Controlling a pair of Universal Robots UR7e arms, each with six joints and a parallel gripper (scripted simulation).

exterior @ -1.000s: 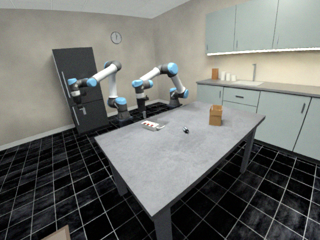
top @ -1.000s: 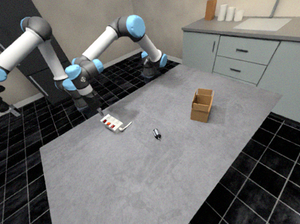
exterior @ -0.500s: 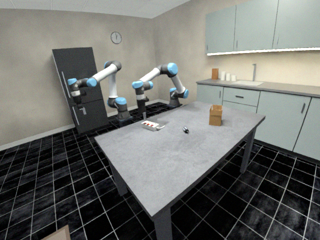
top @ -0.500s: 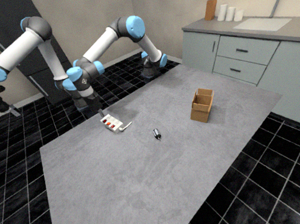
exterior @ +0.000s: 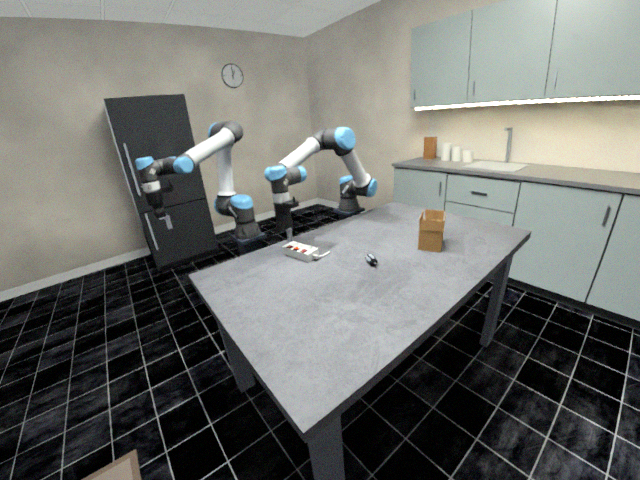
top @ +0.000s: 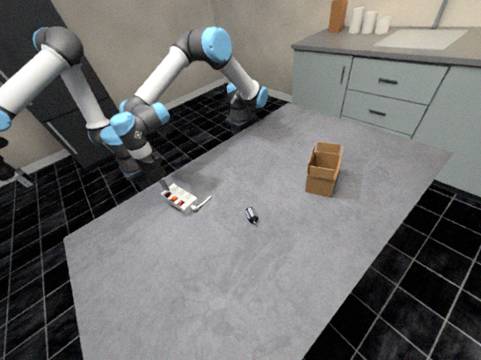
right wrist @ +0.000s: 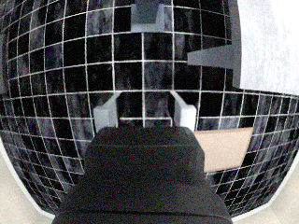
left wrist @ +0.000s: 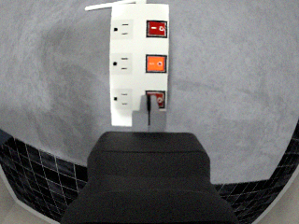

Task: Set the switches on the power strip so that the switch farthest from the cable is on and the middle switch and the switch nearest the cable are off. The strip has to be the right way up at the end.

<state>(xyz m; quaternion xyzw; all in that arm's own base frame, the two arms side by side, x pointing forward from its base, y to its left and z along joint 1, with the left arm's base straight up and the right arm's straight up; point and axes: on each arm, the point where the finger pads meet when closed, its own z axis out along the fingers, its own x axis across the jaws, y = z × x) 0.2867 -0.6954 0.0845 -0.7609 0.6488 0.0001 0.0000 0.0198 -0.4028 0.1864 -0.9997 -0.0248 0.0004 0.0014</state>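
Observation:
The white power strip (top: 184,194) (exterior: 299,254) (left wrist: 140,47) lies right way up, its cable (top: 203,202) (exterior: 323,254) (left wrist: 100,7) at one end. The switch nearest the cable (top: 180,202) (left wrist: 156,29) is dark red, unlit. The middle switch (top: 174,198) (left wrist: 155,63) glows orange. The farthest switch (top: 167,194) (left wrist: 160,99) looks dark red; fingertips partly cover it, so its setting is unclear. My left gripper (top: 166,188) (exterior: 289,238) (left wrist: 148,105) is shut and empty, its tips at or just above that switch; contact is unclear. My right gripper (top: 24,177) (exterior: 168,222) (right wrist: 146,100) is open and empty, off the table.
A small dark object (top: 251,215) (exterior: 371,259) lies on the table (top: 200,293) (exterior: 336,320) beyond the cable. An open brown box (top: 320,181) (exterior: 431,240) stands farther along. The strip lies near the table edge on the arms' side.

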